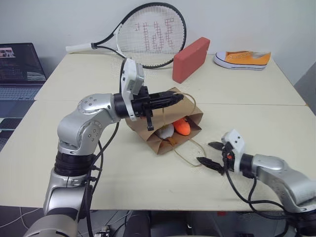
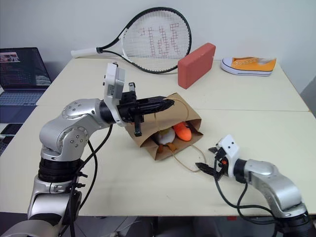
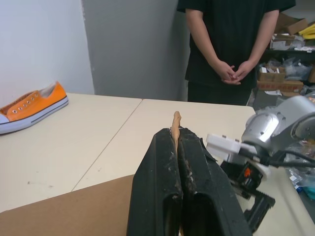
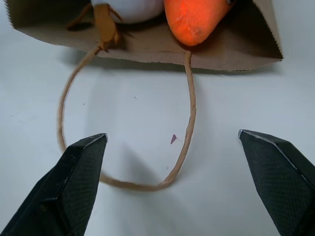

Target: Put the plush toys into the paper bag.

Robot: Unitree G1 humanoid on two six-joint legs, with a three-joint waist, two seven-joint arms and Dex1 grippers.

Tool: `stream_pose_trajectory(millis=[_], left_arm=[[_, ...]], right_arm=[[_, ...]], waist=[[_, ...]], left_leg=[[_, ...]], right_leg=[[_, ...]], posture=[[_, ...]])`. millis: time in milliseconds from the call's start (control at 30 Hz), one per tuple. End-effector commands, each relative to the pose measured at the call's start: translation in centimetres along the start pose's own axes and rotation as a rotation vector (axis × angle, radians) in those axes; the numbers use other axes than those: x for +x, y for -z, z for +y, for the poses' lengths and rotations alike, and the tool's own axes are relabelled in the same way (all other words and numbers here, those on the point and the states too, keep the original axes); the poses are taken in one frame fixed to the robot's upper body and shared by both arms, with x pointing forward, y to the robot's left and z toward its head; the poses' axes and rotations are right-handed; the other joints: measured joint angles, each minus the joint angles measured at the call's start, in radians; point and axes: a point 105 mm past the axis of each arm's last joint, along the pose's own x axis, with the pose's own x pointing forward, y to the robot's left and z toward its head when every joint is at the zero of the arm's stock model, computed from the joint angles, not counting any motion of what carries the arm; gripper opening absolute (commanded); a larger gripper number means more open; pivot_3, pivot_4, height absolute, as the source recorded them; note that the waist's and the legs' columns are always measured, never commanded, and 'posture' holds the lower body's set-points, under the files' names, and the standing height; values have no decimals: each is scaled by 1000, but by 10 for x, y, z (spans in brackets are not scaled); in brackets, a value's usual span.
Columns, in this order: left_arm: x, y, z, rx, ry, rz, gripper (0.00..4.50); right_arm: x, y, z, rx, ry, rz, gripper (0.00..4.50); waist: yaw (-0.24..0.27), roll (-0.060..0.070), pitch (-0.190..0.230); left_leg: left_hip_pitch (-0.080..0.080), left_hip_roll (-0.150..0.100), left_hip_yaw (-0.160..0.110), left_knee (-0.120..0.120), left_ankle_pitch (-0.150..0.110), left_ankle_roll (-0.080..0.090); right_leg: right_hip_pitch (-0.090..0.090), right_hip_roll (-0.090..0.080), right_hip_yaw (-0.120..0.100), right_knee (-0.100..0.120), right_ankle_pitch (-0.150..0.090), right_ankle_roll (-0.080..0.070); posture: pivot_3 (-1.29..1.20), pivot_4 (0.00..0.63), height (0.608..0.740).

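Left eye view: the paper bag [image 1: 185, 118] lies on its side on the table [image 1: 123, 168], its upper handle loop pinched in the left tool [image 1: 177, 98]. Egg toy [image 1: 165, 131] and carrot toy [image 1: 181, 126] sit inside its mouth. Right tool [image 1: 211, 155] gapes wide, empty, near the lower handle loop [image 4: 123, 142].

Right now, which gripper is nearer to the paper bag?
Left. The left gripper is shut on the paper bag at its upper handle; the right gripper hangs open, apart from its mouth.
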Motion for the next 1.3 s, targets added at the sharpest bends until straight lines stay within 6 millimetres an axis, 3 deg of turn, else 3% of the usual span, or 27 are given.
stream_pose_trajectory(millis=[33,100,367,467,567,733,1000,1167,1300], left_arm=[[-2,-18,1,60,-10,-46,0],[-3,-19,2,63,-16,-47,0],[-7,-18,4,69,-30,-38,0],[-8,-19,6,72,-32,-34,0],[-8,-21,9,89,-44,-29,0],[-9,-32,17,126,-84,-41,0],[-13,-50,31,158,-124,-44,0],[-7,-51,45,149,-150,-27,0],[6,-47,54,128,-146,-24,0]], right_arm=[[5,-4,-3,-81,20,-15,4308],[8,-4,-3,-98,18,-15,3903],[7,-14,-3,-118,22,-53,953],[6,-22,-5,-105,23,-78,41],[1,-34,-4,-33,2,-124,41],[-18,-77,4,140,-104,-277,41],[-65,-135,-7,221,-134,-418,41],[-91,-155,-14,231,-125,-438,41],[-96,-155,-22,241,-83,-398,41]], waist=[[1,0,0],[1,0,0],[0,0,0],[0,0,0],[0,0,0],[0,0,0],[2,0,0],[2,0,0],[3,0,0]], left_leg=[[0,0,0,0,0,0],[0,0,0,0,0,0],[0,0,0,0,0,0],[0,0,0,0,0,0],[0,0,0,0,0,0],[0,0,-1,0,0,0],[0,0,-1,0,0,0],[-1,0,-1,0,0,0],[-1,0,-1,0,0,0]], right_leg=[[0,0,0,0,0,0],[0,0,0,0,0,0],[0,0,0,0,0,0],[0,0,0,0,0,0],[0,0,0,0,0,0],[0,0,0,1,3,5],[0,0,-1,0,3,5],[0,0,-1,0,3,5],[0,0,-1,0,3,5]], posture=[[0,150,740],[0,150,740],[0,150,740],[0,150,740],[0,150,740],[0,150,740],[0,150,740],[0,150,740],[0,150,740]])
